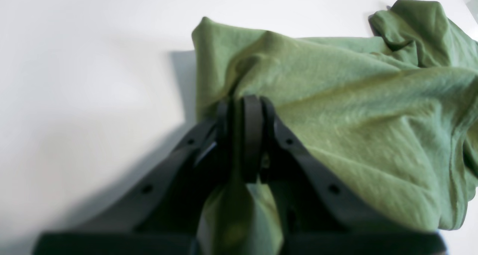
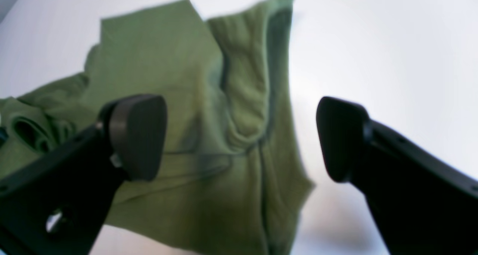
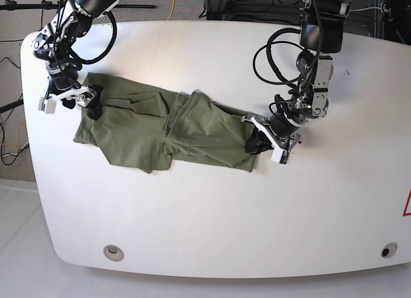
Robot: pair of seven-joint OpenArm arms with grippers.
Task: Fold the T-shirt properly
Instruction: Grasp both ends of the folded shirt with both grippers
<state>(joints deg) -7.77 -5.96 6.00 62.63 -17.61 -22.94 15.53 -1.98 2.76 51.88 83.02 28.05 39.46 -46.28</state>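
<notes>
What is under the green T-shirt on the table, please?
Around the T-shirt only the white table shows. The folded, bunched cloth covers whatever lies beneath it, so nothing else can be seen there. The left hand pinches one edge.

You have bare white desk along the whole near side and far right. The crumpled T-shirt spans the middle between the 2 arms, bunched where the left claw pinches it; cables crowd the far edge.
</notes>
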